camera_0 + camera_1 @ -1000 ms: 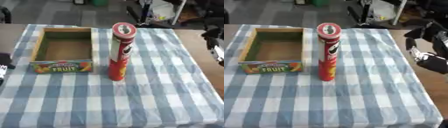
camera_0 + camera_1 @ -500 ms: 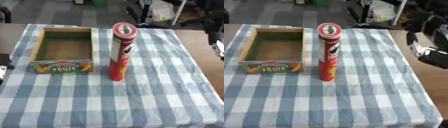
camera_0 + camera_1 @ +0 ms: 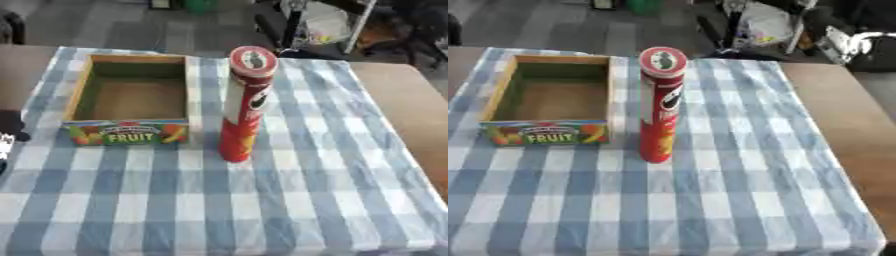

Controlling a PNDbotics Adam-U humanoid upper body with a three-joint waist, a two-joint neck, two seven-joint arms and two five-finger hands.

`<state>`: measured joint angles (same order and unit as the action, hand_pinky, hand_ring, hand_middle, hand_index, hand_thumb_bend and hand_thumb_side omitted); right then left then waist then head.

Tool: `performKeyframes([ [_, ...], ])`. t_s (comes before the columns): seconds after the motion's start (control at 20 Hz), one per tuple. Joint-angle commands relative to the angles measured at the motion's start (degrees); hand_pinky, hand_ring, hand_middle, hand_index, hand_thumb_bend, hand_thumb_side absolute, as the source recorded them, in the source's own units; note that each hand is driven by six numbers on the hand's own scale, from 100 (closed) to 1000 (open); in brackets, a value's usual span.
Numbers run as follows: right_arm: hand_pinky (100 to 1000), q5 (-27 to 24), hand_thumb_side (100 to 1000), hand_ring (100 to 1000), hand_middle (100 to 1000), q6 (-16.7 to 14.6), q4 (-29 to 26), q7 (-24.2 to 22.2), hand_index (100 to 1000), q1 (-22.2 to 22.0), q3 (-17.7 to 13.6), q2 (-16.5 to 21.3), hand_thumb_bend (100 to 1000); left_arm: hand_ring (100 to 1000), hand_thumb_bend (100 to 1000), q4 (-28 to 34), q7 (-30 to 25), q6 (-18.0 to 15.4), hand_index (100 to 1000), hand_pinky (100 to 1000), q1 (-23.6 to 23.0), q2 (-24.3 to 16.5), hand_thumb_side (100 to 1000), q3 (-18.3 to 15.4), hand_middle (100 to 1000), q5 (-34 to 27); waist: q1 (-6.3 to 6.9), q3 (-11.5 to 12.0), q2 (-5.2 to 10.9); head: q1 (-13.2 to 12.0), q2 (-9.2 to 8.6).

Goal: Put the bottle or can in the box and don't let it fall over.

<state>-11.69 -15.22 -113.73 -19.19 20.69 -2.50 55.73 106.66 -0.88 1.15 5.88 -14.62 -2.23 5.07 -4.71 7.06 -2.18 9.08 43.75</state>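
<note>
A: Status? Start w/ the big stuff.

B: Bench (image 3: pixel 833 125) w/ blue-and-white check cloth (image 3: pixel 737 190) over most of it, bare wood showing along the right side. On the cloth, the box (image 3: pixel 129 98): open top, wooden walls, "FRUIT" label on the near face, nothing inside as far as I can see.

A: And the can?

B: Tall red can (image 3: pixel 244 104), upright, standing on the cloth just to the right of the box, near its front right corner. Close to it, prob not touching. Lid on top.

A: So it's not in the box yet.

B: No. Nothing done, judging by how things lie. The whole job is left: grasp, lift over the wall, set down upright, let go.

A: Robot hands?

B: Neither is on the can. Left robot hand: maybe a dark shape w/ a white bit at the left edge of the left eye view, too little to call, so can't tell if it's released or clenched. Right robot hand: visible at the top right of the right eye view.

A: Risk?

B: My guess: the can's tall and narrow, tips easily. It'd stand well above the low box walls, so they'd give little support; needs a level set-down.
</note>
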Motion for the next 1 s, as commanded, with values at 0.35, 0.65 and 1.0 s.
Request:
performKeyframes([
  [0.35,857,-0.51,447,922,986,5.74,1.69,-23.14,1000,17.50,9.35,2.27,269,516,393,0.68,-1.10,-0.19,666,674,0.98,-0.04,629,0.93,520,-0.47,0.65,1.64,0.53,1.65,0.36],
  [0.65,880,8.16,451,945,997,6.01,8.81,-32.25,1000,25.22,14.41,-3.12,277,516,391,0.71,-1.70,-0.27,665,674,1.46,0.26,630,1.50,520,-0.71,1.06,2.95,0.29,2.75,0.29],
  [1.0,889,16.23,464,959,998,4.00,19.88,-32.78,1000,29.38,18.76,-8.50,274,516,392,0.75,-2.35,-0.31,666,674,2.32,0.73,630,2.10,520,-0.99,1.42,5.13,-0.24,4.59,-0.58],
])
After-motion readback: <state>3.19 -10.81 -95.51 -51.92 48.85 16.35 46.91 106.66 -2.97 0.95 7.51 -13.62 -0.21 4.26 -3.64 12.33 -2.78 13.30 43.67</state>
